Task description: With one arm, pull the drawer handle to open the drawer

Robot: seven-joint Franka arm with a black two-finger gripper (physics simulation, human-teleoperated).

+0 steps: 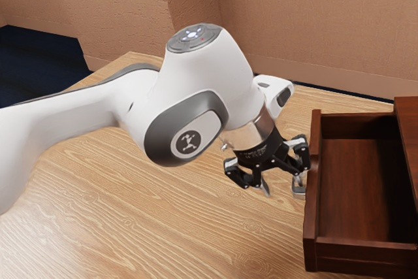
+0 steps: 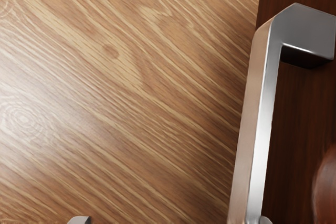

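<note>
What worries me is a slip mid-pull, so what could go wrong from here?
1. The silver metal bar handle lies off-centre in the open black gripper, not clamped, so it may slide off under load.
2. The dark brown wooden drawer already stands well open. More pulling might drag it fully out or shift it across the light wooden table.

No text can be read; a white emblem (image 1: 188, 143) marks the arm's grey joint cap (image 1: 163, 129).

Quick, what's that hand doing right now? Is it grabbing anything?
Hand: open, fingers spread wide. The metal handle lies beside one finger, not clamped between the two.
</note>
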